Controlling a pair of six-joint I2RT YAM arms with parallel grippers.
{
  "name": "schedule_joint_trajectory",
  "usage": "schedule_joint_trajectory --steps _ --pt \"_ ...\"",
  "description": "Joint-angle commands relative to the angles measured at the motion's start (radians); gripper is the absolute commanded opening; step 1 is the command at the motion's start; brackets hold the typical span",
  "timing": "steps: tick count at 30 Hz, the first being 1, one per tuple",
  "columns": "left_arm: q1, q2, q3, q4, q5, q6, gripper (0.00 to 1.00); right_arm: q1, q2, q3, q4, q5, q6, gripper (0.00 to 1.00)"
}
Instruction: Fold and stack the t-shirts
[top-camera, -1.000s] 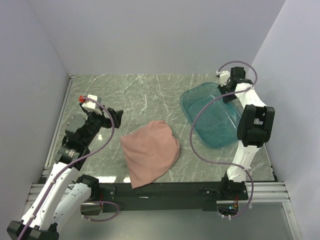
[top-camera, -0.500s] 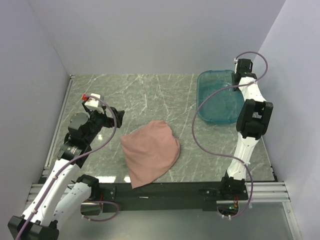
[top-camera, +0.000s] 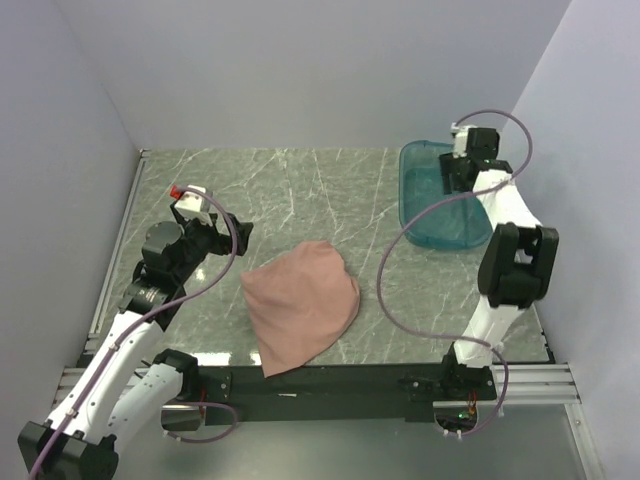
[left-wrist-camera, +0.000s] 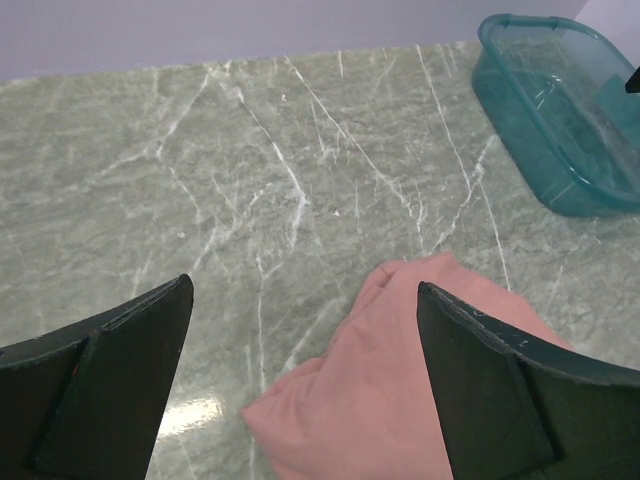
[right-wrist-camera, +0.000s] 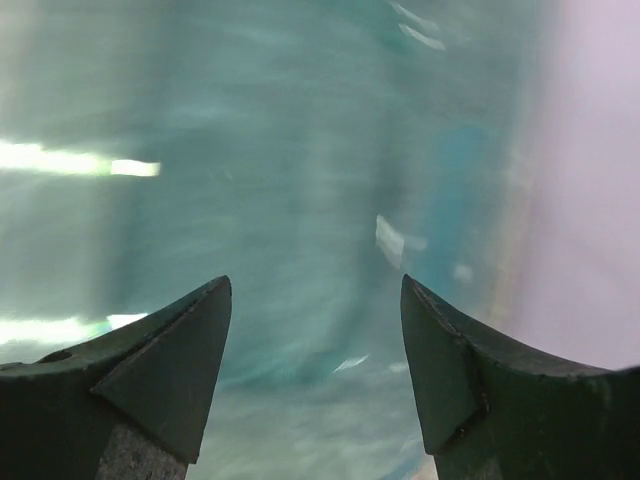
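Only 1 t-shirt (top-camera: 300, 318) is seen, lying loosely folded at the near middle of the table (top-camera: 280, 190); no stack is formed yet. The left gripper (top-camera: 238, 232) is held open and empty, just left of it. The right gripper (top-camera: 455, 172) is spread open over the teal tub (top-camera: 430, 235) at the far right, gripping nothing.

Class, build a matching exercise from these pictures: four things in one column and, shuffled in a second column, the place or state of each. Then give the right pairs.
Column 1
1. t-shirt
2. teal tub
3. left gripper
4. right gripper

Column 2
A. at the far right of the table
B. open, over the tub
C. open, by the t-shirt's left edge
D. bunched at the near middle of the table

Pairs: 1-D, 2-A, 3-C, 4-B
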Motion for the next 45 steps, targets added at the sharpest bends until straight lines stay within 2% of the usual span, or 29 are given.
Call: schedule_joint_trajectory --steps 1,5,6,9,11,18,24,29,37,40,41,44,45 --pt "-0.006 0.025 0.023 0.028 0.031 -0.049 0.99 0.114 -0.249 -0.159 0.048 -0.258 -0.080 0.75" --pt "-0.004 0.081 0.047 0.001 0.042 -0.089 0.99 0.193 -0.404 -0.273 -0.003 -0.583 -0.169 0.75" --pt "-0.004 0.092 0.052 -0.022 0.036 -0.111 0.99 0.197 -0.427 -0.287 -0.023 -0.762 -0.183 0.75" --pt "-0.004 0.128 0.061 -0.070 0.027 -0.205 0.99 0.213 -0.481 -0.356 -0.037 -1.034 -0.163 0.79" --pt "-0.004 0.150 0.044 -0.084 0.048 -0.253 0.96 0.236 -0.469 -0.382 -0.075 -1.115 -0.162 0.79" --pt "-0.004 0.185 -0.062 -0.151 0.018 -0.554 0.89 0.459 -0.414 -0.449 -0.067 -0.957 -0.143 0.76" --pt "-0.004 0.190 -0.143 -0.202 -0.087 -0.699 0.77 0.532 -0.309 -0.408 -0.104 -0.856 -0.133 0.74" --pt "-0.004 0.233 -0.178 -0.197 -0.160 -0.742 0.66 0.563 -0.279 -0.400 -0.115 -0.834 -0.140 0.73" --pt "-0.004 0.413 -0.191 -0.076 -0.107 -0.733 0.58 0.575 -0.260 -0.405 -0.069 -0.772 -0.082 0.73" --pt "-0.004 0.460 -0.197 -0.046 -0.099 -0.730 0.41 0.593 -0.227 -0.400 -0.012 -0.706 -0.012 0.73" --pt "-0.004 0.467 -0.198 -0.030 -0.098 -0.728 0.32 0.601 -0.216 -0.393 -0.009 -0.678 0.014 0.73" --pt "-0.004 0.463 -0.198 -0.015 -0.099 -0.730 0.13 0.631 -0.174 -0.364 -0.011 -0.675 0.044 0.72" --pt "-0.004 0.452 -0.200 -0.016 -0.099 -0.730 0.10 0.639 -0.161 -0.359 -0.011 -0.678 0.048 0.70"
